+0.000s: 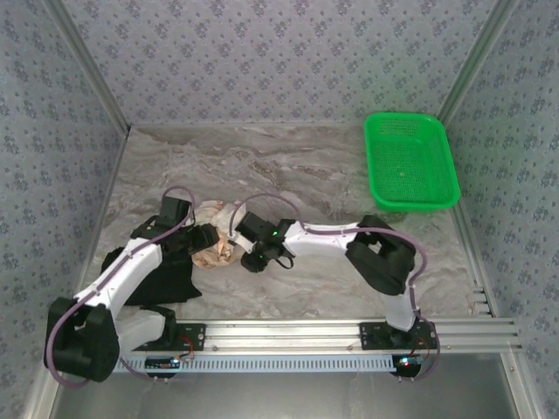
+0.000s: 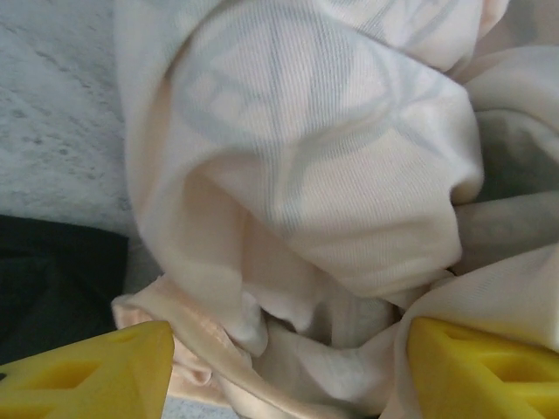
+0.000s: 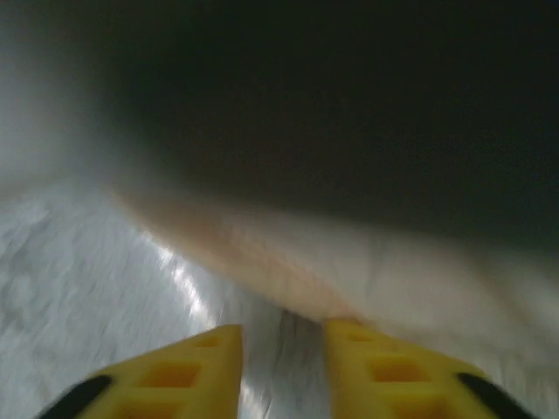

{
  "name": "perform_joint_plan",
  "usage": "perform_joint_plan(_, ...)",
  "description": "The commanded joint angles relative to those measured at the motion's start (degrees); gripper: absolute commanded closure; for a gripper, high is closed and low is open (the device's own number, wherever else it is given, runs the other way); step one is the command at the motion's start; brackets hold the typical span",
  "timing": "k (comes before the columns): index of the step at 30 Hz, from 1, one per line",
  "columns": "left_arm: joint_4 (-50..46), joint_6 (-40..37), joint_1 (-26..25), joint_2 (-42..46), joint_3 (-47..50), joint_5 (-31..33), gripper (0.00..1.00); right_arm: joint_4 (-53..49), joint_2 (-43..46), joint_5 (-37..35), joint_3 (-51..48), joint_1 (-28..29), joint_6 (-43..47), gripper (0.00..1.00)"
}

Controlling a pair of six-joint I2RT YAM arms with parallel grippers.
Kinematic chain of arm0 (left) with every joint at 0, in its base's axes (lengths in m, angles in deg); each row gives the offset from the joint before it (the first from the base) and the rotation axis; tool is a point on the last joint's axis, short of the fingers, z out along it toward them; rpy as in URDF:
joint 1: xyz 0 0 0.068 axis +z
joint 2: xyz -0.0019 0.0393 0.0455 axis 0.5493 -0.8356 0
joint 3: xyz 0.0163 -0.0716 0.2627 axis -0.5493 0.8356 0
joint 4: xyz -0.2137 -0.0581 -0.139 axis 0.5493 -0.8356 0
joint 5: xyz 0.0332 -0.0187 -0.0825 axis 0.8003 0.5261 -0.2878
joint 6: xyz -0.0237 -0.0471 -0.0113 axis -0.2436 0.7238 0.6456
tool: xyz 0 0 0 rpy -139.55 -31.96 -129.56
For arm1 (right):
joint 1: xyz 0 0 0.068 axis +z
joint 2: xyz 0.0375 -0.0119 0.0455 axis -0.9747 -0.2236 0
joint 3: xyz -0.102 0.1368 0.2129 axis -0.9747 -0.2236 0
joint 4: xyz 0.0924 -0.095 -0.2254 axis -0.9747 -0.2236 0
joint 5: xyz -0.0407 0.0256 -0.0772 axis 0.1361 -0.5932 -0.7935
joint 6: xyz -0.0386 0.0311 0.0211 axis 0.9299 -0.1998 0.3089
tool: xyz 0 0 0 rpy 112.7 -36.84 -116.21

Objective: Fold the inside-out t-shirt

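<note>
The inside-out t-shirt (image 1: 216,245) lies crumpled in a small peach heap on the marble table, between both grippers. In the left wrist view its pale reverse (image 2: 332,157) shows faint grey print, and bunched folds sit between the yellow fingers. My left gripper (image 1: 203,241) (image 2: 290,330) is open wide and pressed into the heap from the left. My right gripper (image 1: 254,260) (image 3: 284,327) is low on the table at the heap's right side. Its fingers are close together with bare table between them, and the shirt's blurred edge (image 3: 288,271) touches the right fingertip (image 3: 345,330).
A plain black garment (image 1: 162,281) (image 2: 52,288) lies under the left arm, touching the shirt's left side. A green basket (image 1: 371,166) stands at the back right. Bare marble table (image 1: 306,166) stretches behind the shirt. Patterned walls close in three sides.
</note>
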Motion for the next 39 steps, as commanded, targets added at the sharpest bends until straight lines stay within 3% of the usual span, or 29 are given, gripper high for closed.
perform_joint_plan(1, 3.8, -1.3, 0.7, -3.2, -4.9, -2.4, 0.38, 7.3, -1.3, -3.9, 2.9, 0.5, 0.7, 0.86)
perform_joint_plan(4, 3.6, -2.0, 1.0, -6.1, -9.2, -2.6, 0.55, 10.4, 2.1, -8.2, 0.3, -0.2, -0.3, 1.00)
perform_joint_plan(9, 3.4, -2.2, 1.9, -7.7, -15.7, -3.6, 0.99, 10.0, 17.8, -8.5, -7.5, -6.1, -0.1, 1.00)
perform_joint_plan(13, 1.2, -4.3, 2.6, -7.6, -24.7, -4.1, 1.00, 3.3, 28.6, -7.9, -5.8, -11.7, 0.9, 1.00)
perform_joint_plan(15, 2.1, -5.0, 2.6, -7.7, -27.9, -2.6, 1.00, 1.0, 31.9, -2.3, -5.4, -14.0, 2.7, 1.00)
perform_joint_plan(16, 3.1, -5.0, 2.6, -7.9, -28.6, -1.9, 1.00, 0.2, 32.4, 2.7, -5.4, -14.7, 5.3, 0.95)
perform_joint_plan(17, 4.0, -5.0, 2.6, -8.2, -28.8, -1.3, 0.94, -0.5, 32.3, 6.9, -5.4, -14.9, 8.0, 0.80)
perform_joint_plan(18, 4.0, -4.9, 2.6, -8.8, -29.0, -0.8, 0.75, -0.8, 31.9, 11.5, -6.2, -13.8, 13.1, 0.59)
perform_joint_plan(19, 3.2, -5.0, 2.6, -9.4, -28.9, -0.1, 0.59, 0.2, 31.4, 13.3, -8.5, -11.4, 19.5, 0.50)
perform_joint_plan(21, 0.9, -4.8, 2.6, -10.3, -27.9, 0.9, 0.53, 5.0, 30.0, 8.6, -13.2, -4.5, 28.3, 0.44)
perform_joint_plan(23, 0.3, -4.2, 2.6, -10.4, -25.0, -0.1, 0.50, 8.0, 26.7, 8.9, -14.6, -1.2, 31.1, 0.43)
perform_joint_plan(28, 2.9, -3.1, 1.4, -9.9, -16.1, -10.0, 0.41, 13.1, 16.2, 8.3, -12.5, 0.6, 31.2, 0.43)
perform_joint_plan(33, 1.2, -5.0, -3.2, -10.5, -14.8, -7.6, 0.35, 22.8, 8.5, 3.3, -13.5, -0.3, 31.4, 0.43)
perform_joint_plan(34, 1.7, -5.0, -3.7, -11.1, -14.6, -6.7, 0.38, 25.6, 7.1, 1.9, -14.0, -0.3, 31.8, 0.44)
perform_joint_plan(35, 2.4, -4.9, -3.7, -11.9, -14.7, -6.7, 0.47, 27.8, 5.9, 0.6, -14.5, -0.3, 32.0, 0.45)
perform_joint_plan(38, 2.9, -4.9, -3.6, -15.1, -17.0, -6.3, 0.86, 34.2, 3.3, -2.1, -15.9, -0.3, 33.1, 0.52)
perform_joint_plan(39, 2.2, -5.0, -3.4, -16.1, -18.6, -6.1, 0.99, 36.1, 2.9, -3.0, -16.5, -0.4, 33.6, 0.61)
